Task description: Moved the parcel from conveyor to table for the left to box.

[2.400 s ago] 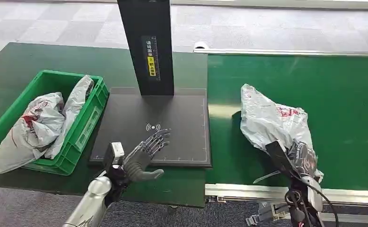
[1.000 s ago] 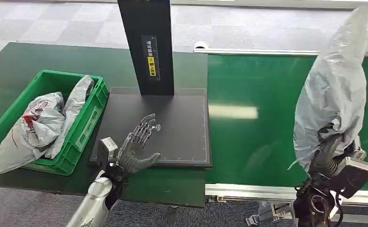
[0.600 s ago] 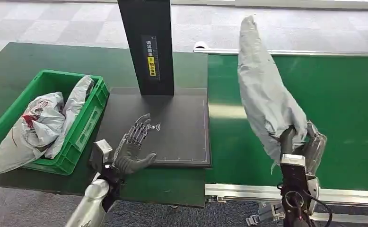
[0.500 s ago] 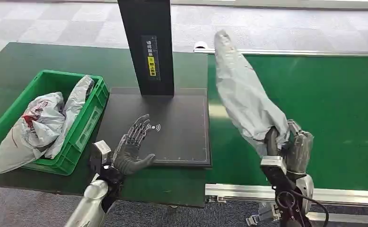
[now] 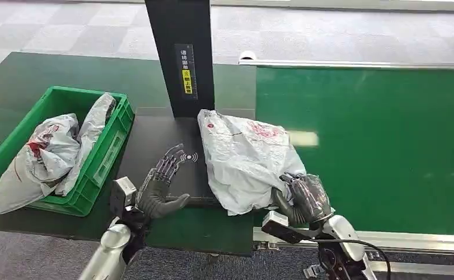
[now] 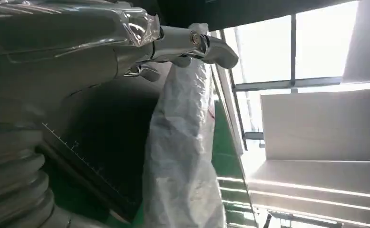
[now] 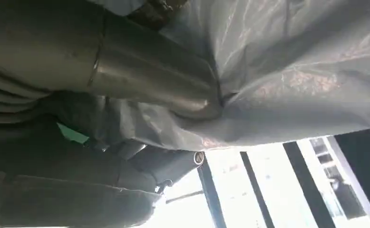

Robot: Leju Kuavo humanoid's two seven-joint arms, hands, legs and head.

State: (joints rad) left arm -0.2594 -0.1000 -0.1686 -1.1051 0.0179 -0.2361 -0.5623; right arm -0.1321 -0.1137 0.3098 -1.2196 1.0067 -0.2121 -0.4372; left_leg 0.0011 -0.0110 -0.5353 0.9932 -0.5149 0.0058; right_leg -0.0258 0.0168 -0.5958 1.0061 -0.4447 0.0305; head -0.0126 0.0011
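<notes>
Head view: grey plastic parcel [image 5: 245, 160] is held over the black scanner plate [image 5: 154, 153] on the table, its near corner hanging over the seam toward the green conveyor [image 5: 376, 146]. The right hand [image 5: 303, 198] has its fingers curled around that near corner, so the transfer looks nearly done but the release is not. The left hand [image 5: 161, 185] hovers over the plate beside the parcel with fingers spread, holding nothing. A green crate [image 5: 105, 153] with other bagged parcels waits at the left.

Left wrist view: the parcel [image 6: 183, 156] hangs above the dark plate, apart from the fingers [image 6: 192, 42].

Right wrist view: the thumb [image 7: 154, 78] presses into the parcel film [image 7: 287, 76].

Boxing by the left hand remains.
</notes>
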